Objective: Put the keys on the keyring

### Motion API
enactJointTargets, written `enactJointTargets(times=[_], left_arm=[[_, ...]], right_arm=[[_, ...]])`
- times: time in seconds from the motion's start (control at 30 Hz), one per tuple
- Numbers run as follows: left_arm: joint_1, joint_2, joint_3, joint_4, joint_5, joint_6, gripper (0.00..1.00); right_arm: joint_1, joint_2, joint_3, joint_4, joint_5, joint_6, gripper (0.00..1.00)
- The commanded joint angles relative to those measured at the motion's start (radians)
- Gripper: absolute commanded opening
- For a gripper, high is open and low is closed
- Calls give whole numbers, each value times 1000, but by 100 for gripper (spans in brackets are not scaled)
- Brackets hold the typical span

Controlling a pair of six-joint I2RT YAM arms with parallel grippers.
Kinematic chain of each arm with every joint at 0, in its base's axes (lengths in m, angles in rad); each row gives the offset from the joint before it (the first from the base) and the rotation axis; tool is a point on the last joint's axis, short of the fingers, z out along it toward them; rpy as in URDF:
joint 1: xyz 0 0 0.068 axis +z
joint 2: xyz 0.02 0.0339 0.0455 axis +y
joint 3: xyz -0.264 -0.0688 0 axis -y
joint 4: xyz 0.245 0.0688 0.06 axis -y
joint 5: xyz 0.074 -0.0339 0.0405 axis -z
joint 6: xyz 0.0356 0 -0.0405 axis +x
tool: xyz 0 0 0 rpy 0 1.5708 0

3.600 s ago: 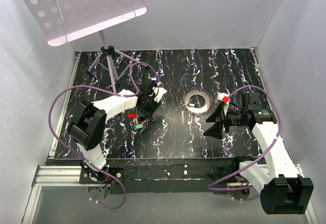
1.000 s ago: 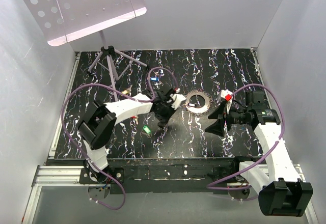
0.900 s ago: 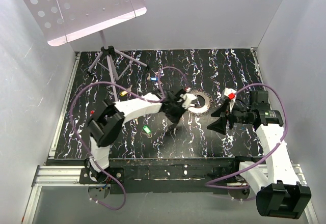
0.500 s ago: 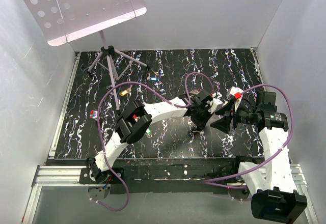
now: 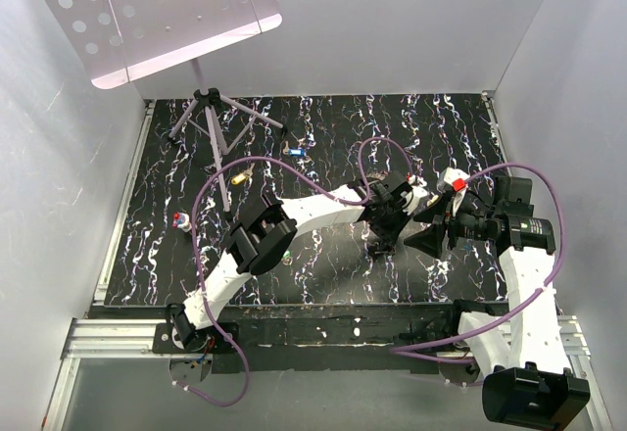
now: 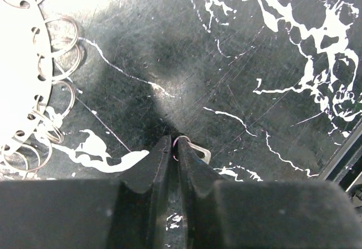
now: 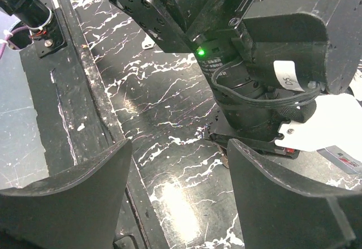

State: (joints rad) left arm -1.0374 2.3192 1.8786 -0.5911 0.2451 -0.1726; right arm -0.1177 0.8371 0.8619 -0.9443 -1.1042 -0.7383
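Note:
In the left wrist view my left gripper [image 6: 174, 142] is shut on the small wire loop of a metal key [image 6: 199, 151], held just over the table; the key's head is hidden between the fingers. The keyring [image 6: 17, 73] lies at the left edge, glaring white, with thin wire loops around its rim. In the top view the left gripper [image 5: 380, 240] reaches far right and the arm covers the keyring. My right gripper [image 5: 419, 225] is open and empty, just right of it. A green key [image 5: 285, 254] and a blue key [image 5: 297, 152] lie on the table.
The right wrist view shows the left arm's wrist [image 7: 237, 62] close ahead between my open right fingers [image 7: 85, 187]. A tripod stand [image 5: 211, 118] is at the back left, with a yellow-headed key [image 5: 240, 174] near it. A small red and blue item [image 5: 179, 220] lies at the left.
The left arm has swung from the left-centre of the table to the right, over the keyring, next to the right gripper. The red key beside the green one is hidden under the left arm.

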Motion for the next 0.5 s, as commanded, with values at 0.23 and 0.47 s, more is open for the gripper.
enactJointTargets(times=[0.23,0.47], left_arm=[[-6,-148,-16,-10,-108,-31,31],[17,-380,-183,24,-187,5,39]], right_arm=[[-28,-10,48,-70,-72,-68,76],[-69,-12,42,-102,-118,-119,76]])
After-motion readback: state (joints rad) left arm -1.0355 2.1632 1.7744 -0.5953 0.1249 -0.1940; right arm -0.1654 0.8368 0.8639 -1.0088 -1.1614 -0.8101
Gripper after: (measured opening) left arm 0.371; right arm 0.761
